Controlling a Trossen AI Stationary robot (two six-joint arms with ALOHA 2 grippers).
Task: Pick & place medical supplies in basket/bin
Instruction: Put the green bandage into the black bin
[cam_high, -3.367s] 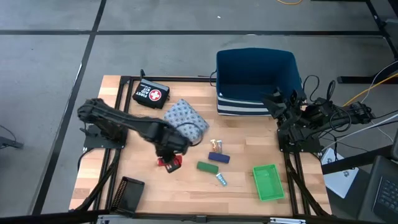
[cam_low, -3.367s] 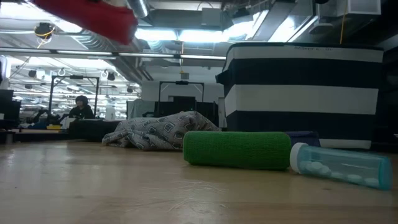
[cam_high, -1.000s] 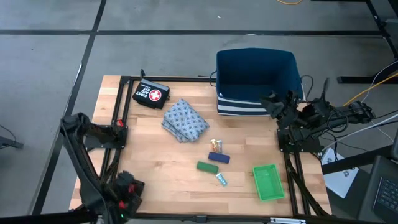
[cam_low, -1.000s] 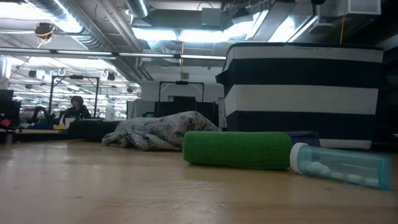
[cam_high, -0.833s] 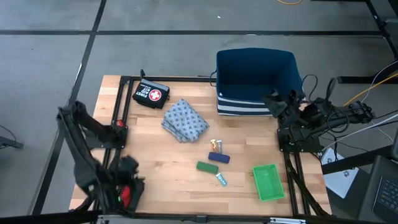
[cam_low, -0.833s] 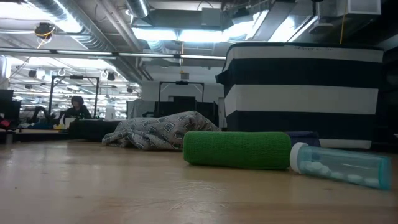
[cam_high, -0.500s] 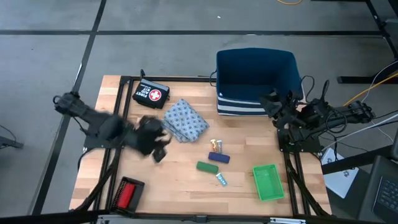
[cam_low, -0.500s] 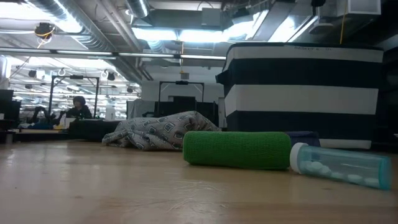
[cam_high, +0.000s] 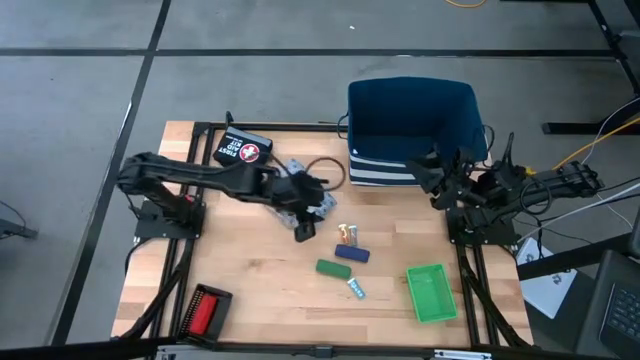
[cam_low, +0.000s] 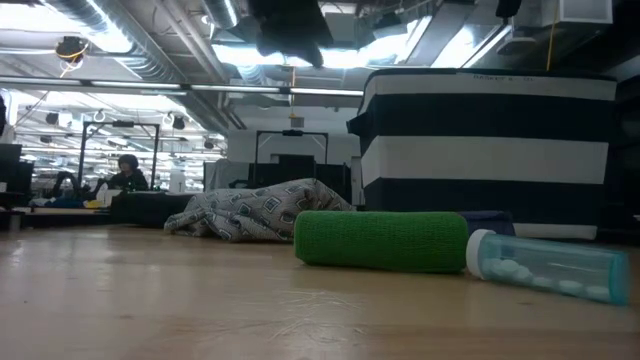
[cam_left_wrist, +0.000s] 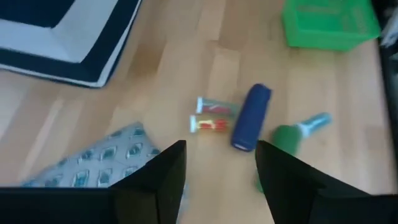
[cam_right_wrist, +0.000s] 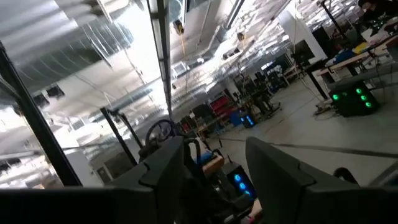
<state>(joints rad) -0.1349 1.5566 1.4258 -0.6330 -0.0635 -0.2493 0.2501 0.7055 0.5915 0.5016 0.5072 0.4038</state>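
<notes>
The grey-blue patterned cloth (cam_high: 291, 172) lies on the table, partly hidden under my left arm. My left gripper (cam_high: 308, 218) hovers open above the cloth's right edge (cam_left_wrist: 93, 168) with nothing between its fingers. Beyond it lie two tiny tan items (cam_left_wrist: 211, 118), a dark blue roll (cam_high: 352, 253), a green roll (cam_high: 333, 268) and a teal-white tube (cam_high: 355, 289). A red cylinder (cam_high: 203, 313) lies in a black bin at the near left corner. My right gripper (cam_high: 432, 168) waits open beside the striped bin (cam_high: 413, 130), pointing upward.
A green basket (cam_high: 430, 293) stands near the table's near right corner. A black first-aid pouch (cam_high: 242, 152) lies at the far left. The tall blue and white striped bin fills the far right of the table. Bare wood shows in the near middle.
My left gripper has risen from the black bin at the near left corner and swung toward the table's far right, ending above the cloth. The red cylinder has stayed behind in that bin. The other items have not moved.
</notes>
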